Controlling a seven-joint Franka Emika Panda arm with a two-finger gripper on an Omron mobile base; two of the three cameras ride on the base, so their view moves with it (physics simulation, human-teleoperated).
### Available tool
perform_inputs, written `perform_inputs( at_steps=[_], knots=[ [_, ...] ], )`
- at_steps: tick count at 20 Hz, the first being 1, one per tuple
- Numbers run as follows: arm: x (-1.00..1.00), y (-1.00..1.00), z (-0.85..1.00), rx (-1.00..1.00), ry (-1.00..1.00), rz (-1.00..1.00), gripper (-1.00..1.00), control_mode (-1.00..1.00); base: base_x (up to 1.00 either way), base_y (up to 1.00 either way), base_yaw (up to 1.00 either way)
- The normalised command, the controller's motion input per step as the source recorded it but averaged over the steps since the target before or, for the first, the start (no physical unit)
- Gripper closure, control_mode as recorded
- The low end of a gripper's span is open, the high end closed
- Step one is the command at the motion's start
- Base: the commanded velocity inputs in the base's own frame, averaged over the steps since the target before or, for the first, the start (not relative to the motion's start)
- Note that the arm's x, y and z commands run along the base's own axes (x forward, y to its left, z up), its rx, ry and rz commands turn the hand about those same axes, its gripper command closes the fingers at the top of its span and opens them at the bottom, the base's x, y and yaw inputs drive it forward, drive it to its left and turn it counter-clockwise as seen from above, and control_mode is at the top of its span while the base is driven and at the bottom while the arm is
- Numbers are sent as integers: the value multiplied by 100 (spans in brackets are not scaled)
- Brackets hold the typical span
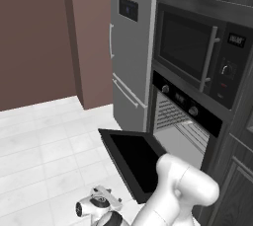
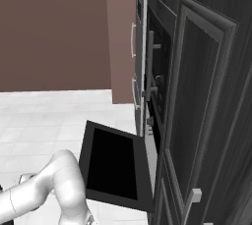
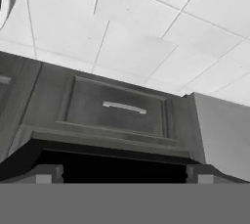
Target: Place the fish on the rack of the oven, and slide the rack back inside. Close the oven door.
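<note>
Black glass catches the eye first: the oven door (image 1: 132,163) hangs dropped open on its lower hinge, lying nearly flat out into the room, which leaves the mouth of the oven (image 1: 184,121) clear for loading. Moving right in the left base view, the rack (image 1: 174,115) sits inside the cavity, its thin grey bars running back into the pale interior; from this angle I can't say whether it is pulled out at all. Above it runs the knob strip, and higher again the microwave (image 1: 195,55), door shut. The fish is not to be made out on the rack or anywhere around the oven, so by my reading the placing step has yet to happen. In the hand view the gripper (image 3: 122,174) points at a dark drawer front (image 3: 117,108) with a pale bar handle, its two tips spread as wide as they go, nothing between them.
</note>
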Motion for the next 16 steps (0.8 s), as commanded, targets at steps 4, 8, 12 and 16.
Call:
perform_inputs(
  at_steps=[4,8,12,16],
  knots=[
    [49,31,-99,0,0,0,-100,-100,0,0,0],
    [42,5,-100,0,-12,-2,-100,-100,0,0,0],
    [51,0,-100,0,-20,-11,-100,-100,0,0,0],
    [63,0,-100,-2,-21,-16,-100,-100,0,0,0]
  ],
)
